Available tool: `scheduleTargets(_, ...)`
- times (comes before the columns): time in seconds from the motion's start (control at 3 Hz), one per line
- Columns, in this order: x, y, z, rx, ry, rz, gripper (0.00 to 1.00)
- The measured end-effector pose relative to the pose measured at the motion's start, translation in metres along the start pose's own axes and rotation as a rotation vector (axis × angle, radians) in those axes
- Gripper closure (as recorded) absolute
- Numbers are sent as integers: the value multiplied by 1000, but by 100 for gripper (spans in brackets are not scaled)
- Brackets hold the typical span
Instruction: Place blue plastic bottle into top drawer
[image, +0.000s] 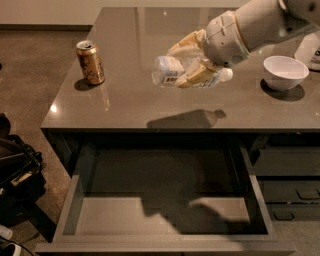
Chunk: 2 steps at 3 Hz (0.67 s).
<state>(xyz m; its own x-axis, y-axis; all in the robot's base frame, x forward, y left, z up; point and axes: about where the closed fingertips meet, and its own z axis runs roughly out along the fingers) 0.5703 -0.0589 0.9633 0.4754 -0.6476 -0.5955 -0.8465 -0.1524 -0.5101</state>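
My gripper (192, 64) is shut on the blue plastic bottle (170, 71), a clear bottle with a pale label and a white cap at its right end. I hold it lying sideways in the air above the front part of the grey counter (125, 105); its shadow falls on the counter below. The top drawer (110, 215) stands pulled open under the counter's front edge, wide and shallow, with a pale grey floor and nothing in it. The bottle hangs above and behind the drawer's opening.
An orange-gold soda can (90, 62) stands upright at the counter's left. A white bowl (285, 72) sits at the right, with a white object (311, 50) behind it. Dark drawers with recessed handles (290, 190) are at the lower right. A black bag (17, 175) lies on the floor at left.
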Motion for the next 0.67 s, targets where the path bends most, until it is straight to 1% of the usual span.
scheduleTargets(0.33, -50, 24, -21, 135, 3, 72, 100)
scheduleTargets(0.67, -31, 65, -15, 205, 25, 215, 100)
